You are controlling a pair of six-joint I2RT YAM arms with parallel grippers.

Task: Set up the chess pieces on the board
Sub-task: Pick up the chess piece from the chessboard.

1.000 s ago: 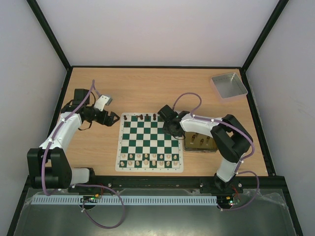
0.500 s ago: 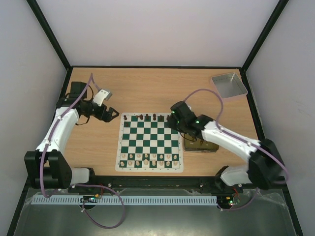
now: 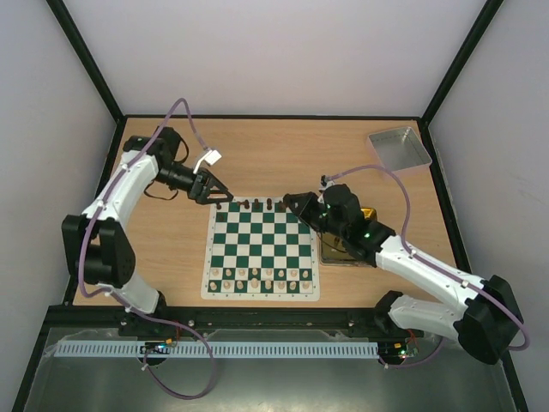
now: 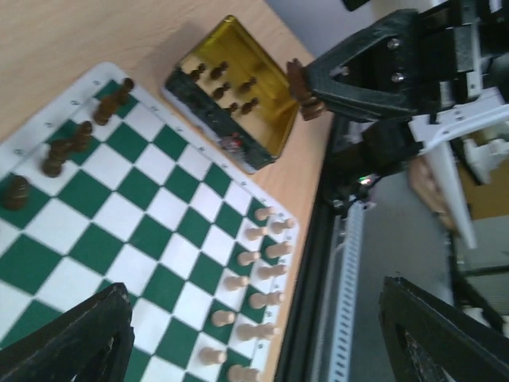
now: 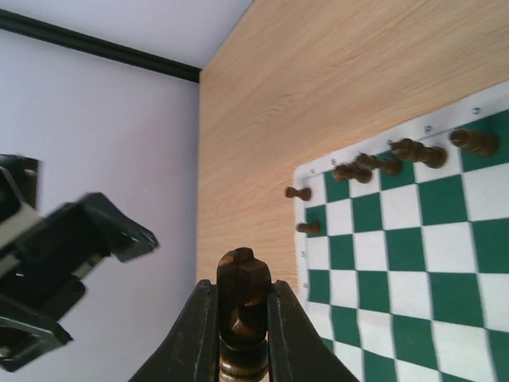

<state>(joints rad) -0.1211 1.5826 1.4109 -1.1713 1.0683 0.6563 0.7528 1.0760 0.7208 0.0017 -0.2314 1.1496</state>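
Chess piece (image 5: 242,296) in right pincer (image 5: 241,288) — left pincer (image 3: 219,196) wide.

The board (image 3: 261,245) had dark green and white squares; on it stood dark brown pieces (image 3: 257,204) and cream pieces (image 3: 262,279).

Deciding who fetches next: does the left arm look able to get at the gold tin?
Probably not: the tin lies across the board from it, with the right arm stretched over it.
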